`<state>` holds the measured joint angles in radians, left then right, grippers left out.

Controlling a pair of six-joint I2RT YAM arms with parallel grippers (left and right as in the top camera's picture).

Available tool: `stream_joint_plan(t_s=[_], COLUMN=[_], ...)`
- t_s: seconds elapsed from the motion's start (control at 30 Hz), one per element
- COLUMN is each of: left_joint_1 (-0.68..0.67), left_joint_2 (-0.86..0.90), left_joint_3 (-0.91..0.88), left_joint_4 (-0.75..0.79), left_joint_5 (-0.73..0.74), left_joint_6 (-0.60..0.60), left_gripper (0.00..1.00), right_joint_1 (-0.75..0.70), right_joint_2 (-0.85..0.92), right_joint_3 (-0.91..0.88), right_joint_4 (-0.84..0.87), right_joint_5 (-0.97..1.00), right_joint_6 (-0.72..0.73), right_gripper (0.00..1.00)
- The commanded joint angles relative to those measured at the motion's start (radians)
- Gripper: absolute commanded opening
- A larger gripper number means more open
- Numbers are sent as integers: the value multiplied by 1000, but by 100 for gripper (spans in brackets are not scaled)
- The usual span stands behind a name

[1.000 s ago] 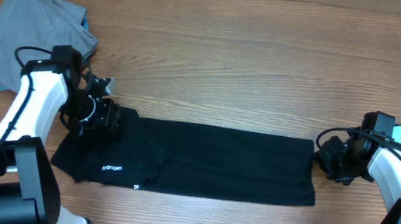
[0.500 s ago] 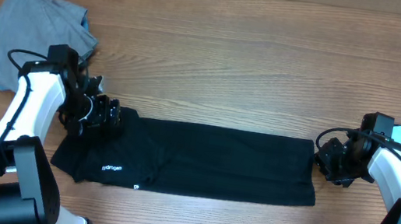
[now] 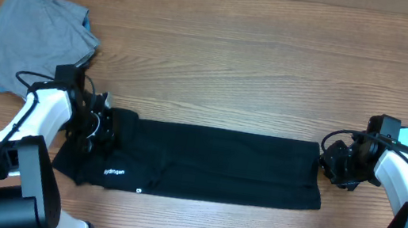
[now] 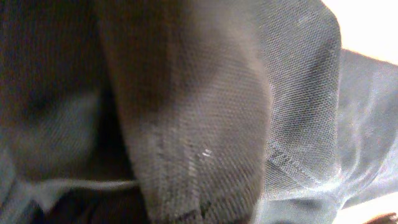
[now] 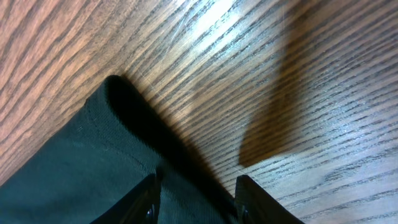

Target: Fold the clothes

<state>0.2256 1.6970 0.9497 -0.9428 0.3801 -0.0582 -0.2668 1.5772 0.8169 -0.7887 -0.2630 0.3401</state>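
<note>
I see my left jaws pinched shut on a fold at one end of the black shirt [image 3: 213, 163], its cloth bunched close against them, while my right jaws stand partly apart astride the hem at its far end on the table [image 3: 234, 70].

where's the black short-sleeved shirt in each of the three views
Overhead: the black short-sleeved shirt lies as a long folded band across the lower middle of the wooden table.
Left wrist: the shirt fills almost the whole picture, very close up.
Right wrist: one corner of the shirt takes the lower left.
Shared landmark: the wooden table, plain in the overhead and right wrist views; the left wrist view shows it only as washed-out bright patches at the right corners.
</note>
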Motion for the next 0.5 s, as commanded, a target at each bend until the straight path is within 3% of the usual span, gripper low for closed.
stream_joint_plan(t_s=[0.0,0.27,0.33,0.47], left_joint_1=[77,234,256,268], left_joint_2=[-19,-26,-26,-36], left_joint_3=[34,68,68,68], left_joint_4=[-48,-137,-153,-148], left_joint_5=[-49,-50,-51,-39], left_joint_6=[-9,10,10,10], left_gripper=[4,4,20,30], right_joint_1=[-4,-4,-4,-4], right_joint_2=[-9,-9,-9,-9], right_joint_3=[-2,-2,-2,-2], right_joint_4=[-1,3,6,7], right_joint_5=[-8,-8,-8,-9], right_joint_6=[1,1,1,1], right_gripper=[43,43,43,44])
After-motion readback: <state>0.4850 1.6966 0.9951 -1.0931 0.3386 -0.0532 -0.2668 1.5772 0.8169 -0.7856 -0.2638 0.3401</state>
